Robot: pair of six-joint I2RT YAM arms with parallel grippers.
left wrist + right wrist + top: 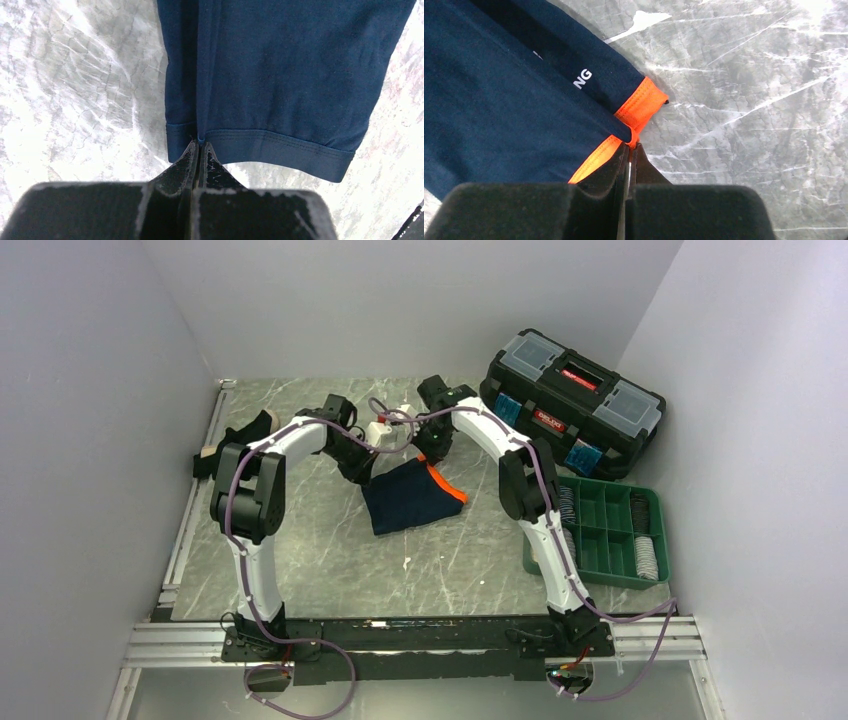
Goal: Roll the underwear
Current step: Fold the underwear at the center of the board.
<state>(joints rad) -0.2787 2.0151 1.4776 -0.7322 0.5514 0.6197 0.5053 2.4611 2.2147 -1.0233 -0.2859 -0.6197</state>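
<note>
Table (330, 560), marbled grey: beneath the navy underwear (410, 498).
Black toolbox (570, 400): beyond and right of the underwear.
Green tray (600, 530): right of the underwear.
Underwear: mid-table, strung between both grippers.
Left gripper (199, 144): fingers closed, pinching its leg hem.
Right gripper (630, 146): fingers closed, pinching its orange waistband.

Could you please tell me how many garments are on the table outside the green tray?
2. The navy underwear is mid-table; a black garment with a tan band lies by the left wall. Others may be hidden behind the left arm or right arm.
</note>
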